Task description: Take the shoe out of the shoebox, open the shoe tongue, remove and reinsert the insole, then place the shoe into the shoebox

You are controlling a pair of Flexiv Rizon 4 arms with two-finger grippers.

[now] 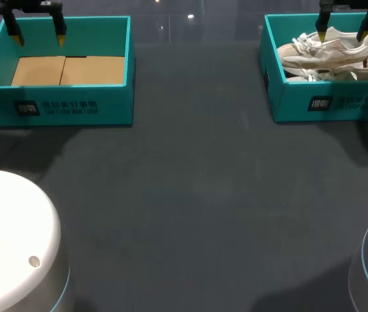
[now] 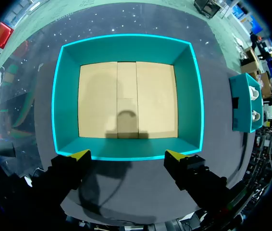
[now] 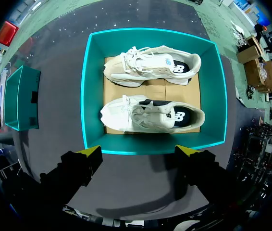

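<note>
Two white shoes lie side by side in the teal shoebox [image 1: 288, 97] at the table's far right. In the right wrist view the nearer shoe [image 3: 153, 114] and the farther shoe [image 3: 150, 65] rest on the cardboard floor of this shoebox [image 3: 92, 96], toes toward the left box. My right gripper [image 1: 345, 28] hangs open above that box, its fingers [image 3: 85, 156] over the near wall. A second teal shoebox [image 1: 67, 107] at the far left holds only a cardboard floor [image 2: 126, 98]. My left gripper [image 1: 38, 34] hovers open above it, nothing between its fingers [image 2: 78, 156].
The dark table [image 1: 190, 195] stretches bare between the two boxes and toward the front. The white bases of my arms [image 1: 8, 240] stand at the front left and front right corners.
</note>
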